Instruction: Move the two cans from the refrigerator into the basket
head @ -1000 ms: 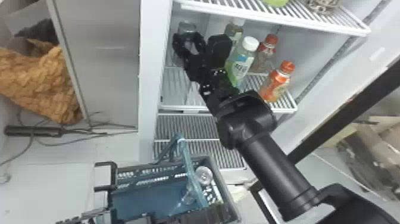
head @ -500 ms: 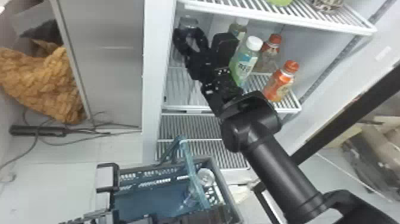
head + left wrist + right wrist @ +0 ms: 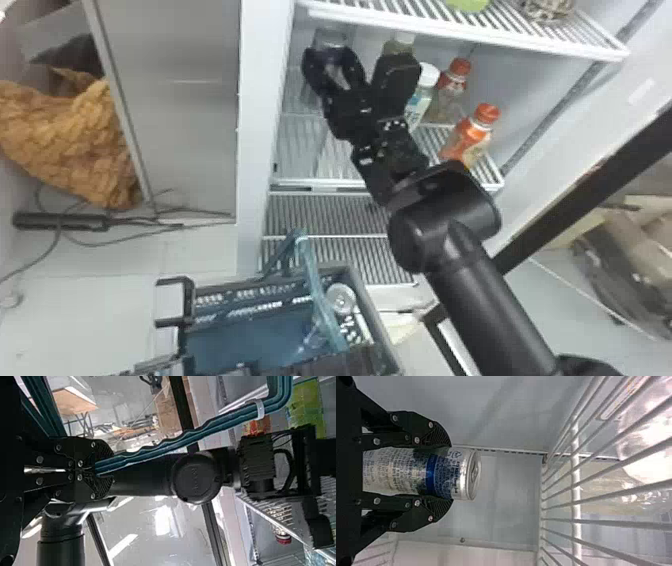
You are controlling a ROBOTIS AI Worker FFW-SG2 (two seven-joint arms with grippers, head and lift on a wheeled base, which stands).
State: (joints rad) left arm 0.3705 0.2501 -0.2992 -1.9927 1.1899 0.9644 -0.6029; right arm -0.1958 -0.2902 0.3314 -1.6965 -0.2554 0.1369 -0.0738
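Observation:
In the refrigerator, my right gripper [image 3: 334, 72] is around a can [image 3: 330, 39] at the shelf's left side. From the right wrist view, that gripper [image 3: 445, 473] has its pads pressed on both sides of the silver and blue can [image 3: 421, 473], whose lower part is hidden. Another can [image 3: 341, 299] is upright in the right part of the blue basket [image 3: 240, 345]. My left gripper [image 3: 350, 361] is at the basket's near side; in the left wrist view the gripper [image 3: 97, 470] is shut beside the blue-green basket handle [image 3: 170, 441].
Beside the right gripper are a green-labelled bottle [image 3: 421, 102] and orange-capped bottles [image 3: 467, 136]. A wire shelf [image 3: 450, 30] spans above them. The refrigerator's side wall [image 3: 262, 125] is close on the left, with lower racks [image 3: 325, 215] beneath.
My right gripper has shifted slightly to the right and up inside the refrigerator with the can, and its wrist now covers more of the green-labelled bottle. The left gripper has stayed at the basket.

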